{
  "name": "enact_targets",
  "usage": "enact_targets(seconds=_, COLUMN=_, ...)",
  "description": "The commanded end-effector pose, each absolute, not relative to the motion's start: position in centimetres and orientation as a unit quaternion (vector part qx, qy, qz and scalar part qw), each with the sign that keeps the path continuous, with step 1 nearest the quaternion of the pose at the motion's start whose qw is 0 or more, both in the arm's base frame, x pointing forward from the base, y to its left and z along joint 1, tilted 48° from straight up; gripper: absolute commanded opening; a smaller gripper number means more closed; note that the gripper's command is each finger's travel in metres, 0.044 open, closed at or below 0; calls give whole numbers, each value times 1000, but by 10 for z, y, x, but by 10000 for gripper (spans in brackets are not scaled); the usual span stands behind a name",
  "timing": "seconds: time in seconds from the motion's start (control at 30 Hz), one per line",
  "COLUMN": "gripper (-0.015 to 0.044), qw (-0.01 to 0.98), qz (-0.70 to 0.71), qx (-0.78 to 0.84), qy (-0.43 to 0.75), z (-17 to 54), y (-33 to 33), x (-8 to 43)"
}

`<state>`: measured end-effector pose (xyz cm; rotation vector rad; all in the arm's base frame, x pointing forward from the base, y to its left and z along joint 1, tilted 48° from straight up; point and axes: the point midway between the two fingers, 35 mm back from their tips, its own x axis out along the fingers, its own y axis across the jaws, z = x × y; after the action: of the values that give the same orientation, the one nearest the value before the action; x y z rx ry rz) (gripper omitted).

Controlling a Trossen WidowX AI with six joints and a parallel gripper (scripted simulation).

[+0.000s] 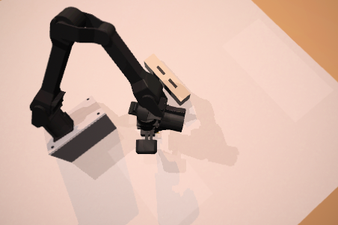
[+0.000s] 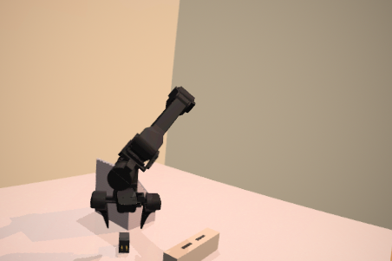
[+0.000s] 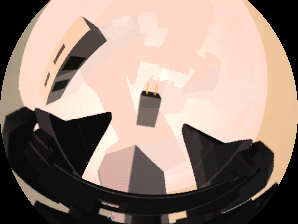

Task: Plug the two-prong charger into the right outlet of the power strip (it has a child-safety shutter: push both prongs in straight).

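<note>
The charger (image 2: 124, 243) (image 3: 149, 111) is a small dark block lying on the table with two gold prongs. The prongs point toward the camera in the exterior view and up the picture in the wrist view. The arm almost wholly hides it in the top view. The cream power strip (image 1: 167, 76) (image 2: 192, 251) (image 3: 74, 37) has two dark slots on its top and two dark squares on one side in the wrist view. My gripper (image 2: 125, 227) (image 3: 148, 121) is open and empty, pointing down above the charger, which appears between the fingertips in the wrist view.
The arm's wedge-shaped base (image 1: 93, 137) (image 3: 147, 175) stands behind the charger in the exterior view. The power strip lies beside the arm's wrist in the top view. The pale table (image 1: 262, 150) (image 2: 303, 235) carries shadows of the arm.
</note>
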<state>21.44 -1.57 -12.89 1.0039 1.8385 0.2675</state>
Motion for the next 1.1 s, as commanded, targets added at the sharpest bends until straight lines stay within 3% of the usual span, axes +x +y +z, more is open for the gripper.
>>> enact_targets(seconds=0.0, gripper=440, qw=486, qz=111, qx=417, qy=760, z=-134, y=-8, x=211)
enact_targets(seconds=1.07, gripper=440, qw=485, qz=112, qx=418, qy=760, z=-166, y=27, x=205)
